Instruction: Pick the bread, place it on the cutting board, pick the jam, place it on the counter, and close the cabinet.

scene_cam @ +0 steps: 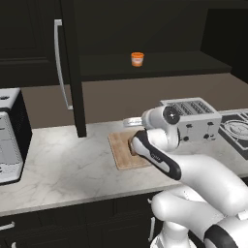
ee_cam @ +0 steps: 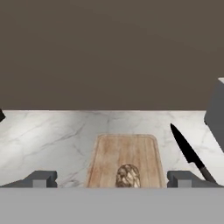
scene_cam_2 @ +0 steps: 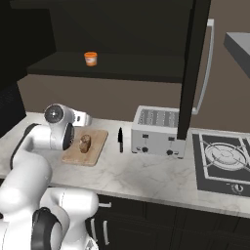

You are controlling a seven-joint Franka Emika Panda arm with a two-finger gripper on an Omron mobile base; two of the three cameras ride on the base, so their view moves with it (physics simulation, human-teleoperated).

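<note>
The two-finger gripper (ee_cam: 111, 178) stands released, jaws wide apart, grasping nothing. In the hand view the small brown bread piece (ee_cam: 127, 176) lies between the two dark fingertips (ee_cam: 40, 179), below the hand and apart from both tips. The bread rests on the rectangular light-brown wooden cutting board (ee_cam: 124, 151), near the board's middle. In the right base view the bread (scene_cam_2: 85, 142) lies near the middle of the board (scene_cam_2: 97, 146), just beside the white arm's wrist. The board lies flat on the white-grey marbled stone counter (scene_cam_2: 146, 176). A black-handled knife (scene_cam_2: 120, 139) lies on the counter between the board and the silver toaster (scene_cam_2: 157, 130). The small squat orange jam jar (scene_cam: 137, 59) stands upright on the shelf of the dark upper cabinet (scene_cam: 72, 68), whose door stands open.
</note>
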